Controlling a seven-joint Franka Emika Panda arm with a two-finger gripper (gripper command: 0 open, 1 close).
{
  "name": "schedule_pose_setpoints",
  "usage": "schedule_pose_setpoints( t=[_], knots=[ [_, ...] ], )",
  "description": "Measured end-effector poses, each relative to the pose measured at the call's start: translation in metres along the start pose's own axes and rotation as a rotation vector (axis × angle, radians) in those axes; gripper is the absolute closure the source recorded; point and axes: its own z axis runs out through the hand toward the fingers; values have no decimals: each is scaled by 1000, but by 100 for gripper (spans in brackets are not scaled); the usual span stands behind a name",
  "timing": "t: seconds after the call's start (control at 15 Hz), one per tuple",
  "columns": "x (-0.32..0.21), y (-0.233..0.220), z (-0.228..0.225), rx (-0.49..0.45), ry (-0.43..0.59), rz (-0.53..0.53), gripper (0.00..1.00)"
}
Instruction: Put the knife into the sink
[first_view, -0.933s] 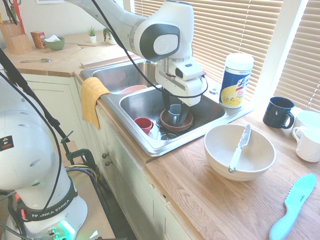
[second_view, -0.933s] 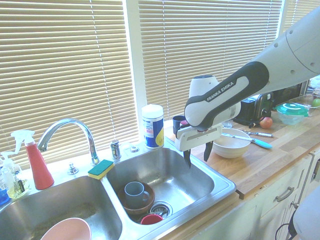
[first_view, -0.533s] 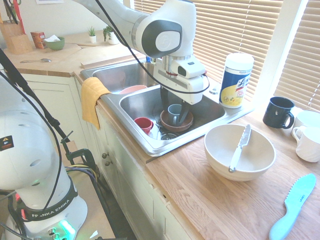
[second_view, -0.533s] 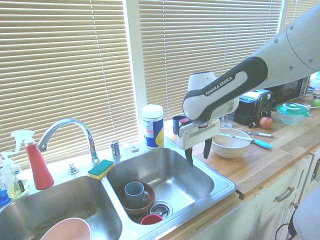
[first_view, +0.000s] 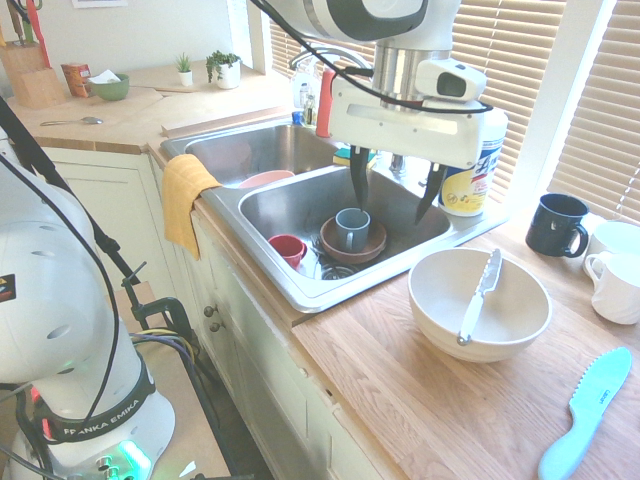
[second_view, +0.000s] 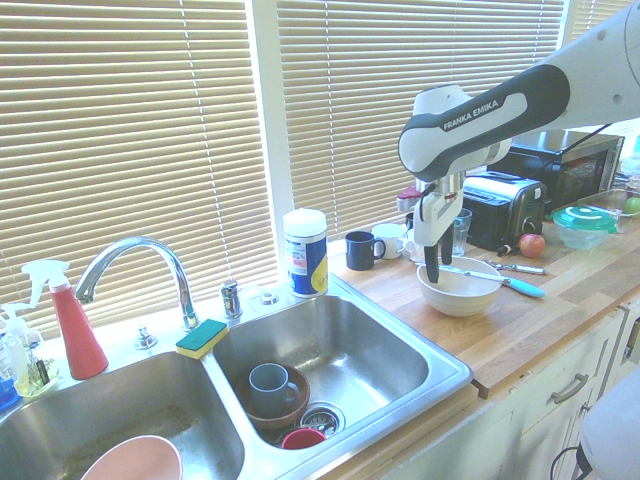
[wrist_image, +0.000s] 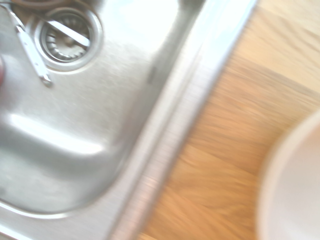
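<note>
Watching the gripper (first_view: 393, 205) from both sides, you have its 2 fingers spread wide — nothing between them. It hangs above the sink's (first_view: 290, 297) bowl-side end, tips pointing down. Your knife (first_view: 469, 320) lies across the white bowl (first_view: 440, 325), on the wooden countertop (first_view: 360, 365) beside the sink; it's apart from the fingers.

In the nearer of the 2 basins you have a blue-gray mug (first_view: 352, 228) sitting in a brown bowl (first_view: 372, 252), with a red cup (first_view: 285, 252) beside them. Wrist view, blurred: you can make out 2 slim silver pieces (wrist_image: 33, 56) at the drain (wrist_image: 62, 52). On the countertop, a light-blue knife (first_view: 590, 405) lies near the white bowl.
</note>
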Motion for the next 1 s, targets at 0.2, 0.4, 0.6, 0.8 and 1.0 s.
schedule_pose_setpoints(
  t=[0.2,0.4,0.6,0.8,1.0],
  knots=[
    [10,44,-2,22,16,71,0],
    [21,71,12,29,28,130,0],
    [35,96,38,27,28,185,0],
    [43,117,61,24,14,229,0],
    [46,130,74,27,6,260,100]
  ],
)
